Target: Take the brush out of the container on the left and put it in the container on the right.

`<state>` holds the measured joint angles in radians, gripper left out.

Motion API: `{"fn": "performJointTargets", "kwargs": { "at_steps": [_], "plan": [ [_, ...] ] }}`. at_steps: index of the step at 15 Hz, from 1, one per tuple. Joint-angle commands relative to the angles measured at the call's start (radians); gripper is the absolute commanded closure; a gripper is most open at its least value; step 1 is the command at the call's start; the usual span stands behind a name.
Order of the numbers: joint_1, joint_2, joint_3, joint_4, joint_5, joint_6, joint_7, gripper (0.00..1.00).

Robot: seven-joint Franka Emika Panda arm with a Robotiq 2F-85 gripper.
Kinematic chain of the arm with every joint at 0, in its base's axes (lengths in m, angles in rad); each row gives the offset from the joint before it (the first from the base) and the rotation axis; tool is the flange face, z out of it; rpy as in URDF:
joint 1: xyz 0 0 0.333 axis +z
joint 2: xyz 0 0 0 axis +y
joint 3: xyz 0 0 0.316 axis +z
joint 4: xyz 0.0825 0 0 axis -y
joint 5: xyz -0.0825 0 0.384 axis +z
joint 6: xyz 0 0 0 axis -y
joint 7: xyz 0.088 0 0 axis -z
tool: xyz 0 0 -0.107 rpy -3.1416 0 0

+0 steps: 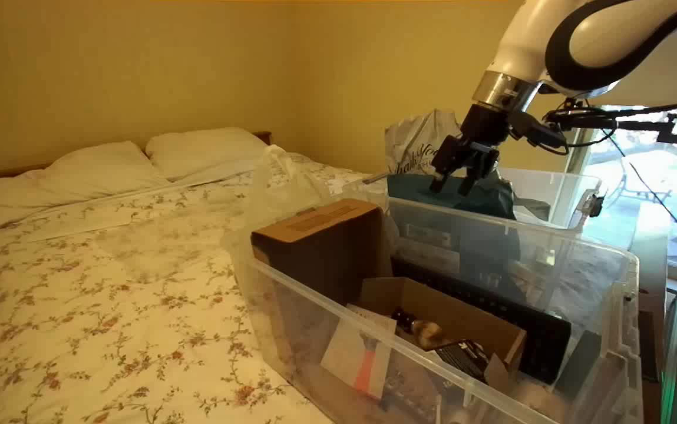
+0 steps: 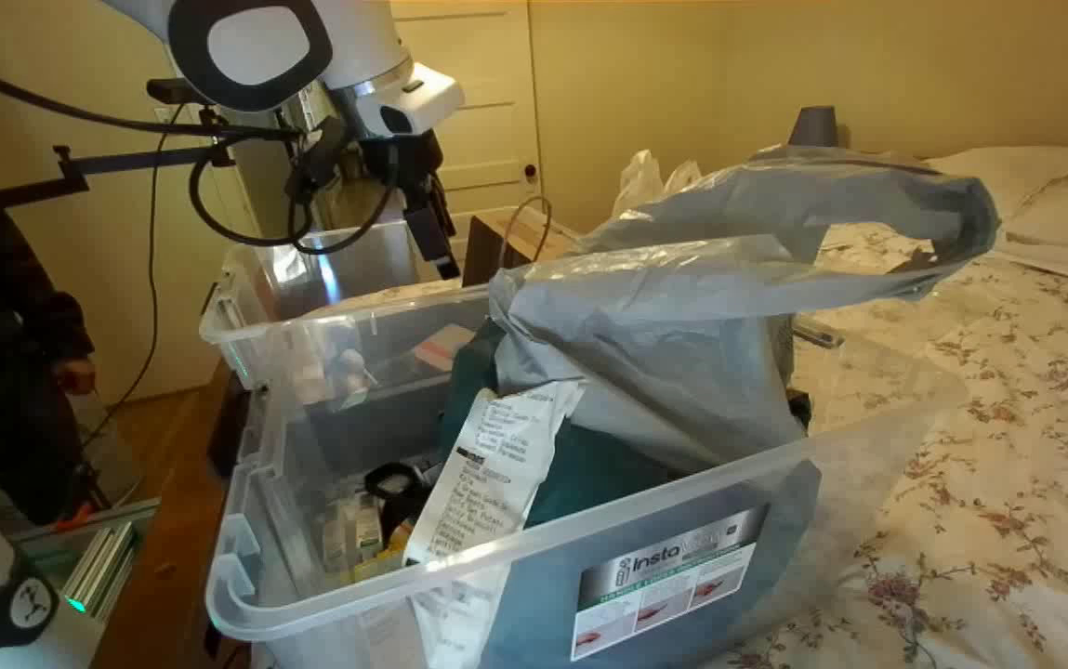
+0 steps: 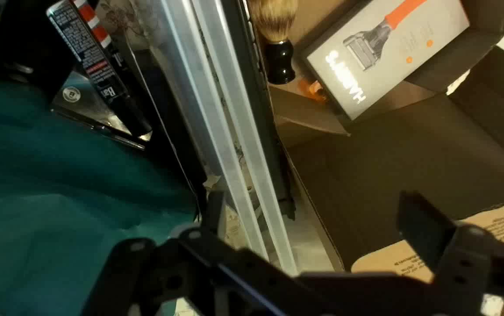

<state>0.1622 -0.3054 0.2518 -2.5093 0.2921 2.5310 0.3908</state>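
Observation:
The brush, a shaving brush with tan bristles and a black handle, lies in an inner cardboard box in a clear bin (image 1: 314, 294); it shows in an exterior view (image 1: 428, 334) and in the wrist view (image 3: 278, 48). Beside it stands a second clear bin (image 2: 357, 593), the two rims side by side in the wrist view. My gripper (image 1: 450, 187) is open and empty, above the bins near the adjoining rims (image 3: 247, 131). It also shows in the wrist view (image 3: 311, 210), with the brush above and left of the fingers' gap. In the remaining exterior view (image 2: 443, 265) the brush is hidden.
A teal bag (image 3: 58, 184) and a tall grey plastic bag (image 2: 664, 344) stick up from the second bin. A tall cardboard box (image 1: 320, 247) rises above the brush's bin rim. A black keyboard (image 1: 527, 324) and a razor box (image 3: 383, 52) lie by the brush.

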Motion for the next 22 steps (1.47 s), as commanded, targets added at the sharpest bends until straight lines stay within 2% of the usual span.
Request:
{"fn": "performJointTargets", "kwargs": {
  "at_steps": [1, 7, 10, 13, 15, 16, 17, 18, 19, 22],
  "plan": [
    [0.008, 0.0, -0.009, 0.001, -0.005, -0.002, 0.003, 0.0],
    [0.038, -0.025, 0.059, 0.01, -0.085, -0.091, 0.039, 0.0],
    [0.084, -0.031, 0.084, 0.017, -0.068, -0.089, 0.007, 0.0],
    [0.098, 0.053, 0.16, 0.06, -0.13, -0.113, 0.09, 0.0],
    [0.036, 0.12, 0.242, 0.087, -0.314, -0.11, 0.253, 0.0],
    [-0.078, 0.145, 0.351, 0.096, -0.394, -0.095, 0.328, 0.0],
    [-0.106, 0.172, 0.379, 0.116, -0.476, -0.114, 0.406, 0.0],
    [-0.032, 0.231, 0.31, 0.155, -0.508, -0.14, 0.424, 0.0],
    [0.006, 0.126, 0.28, 0.067, -0.434, -0.101, 0.356, 0.0],
    [0.019, 0.206, 0.255, 0.116, -0.482, -0.111, 0.392, 0.0]
  ]
}}
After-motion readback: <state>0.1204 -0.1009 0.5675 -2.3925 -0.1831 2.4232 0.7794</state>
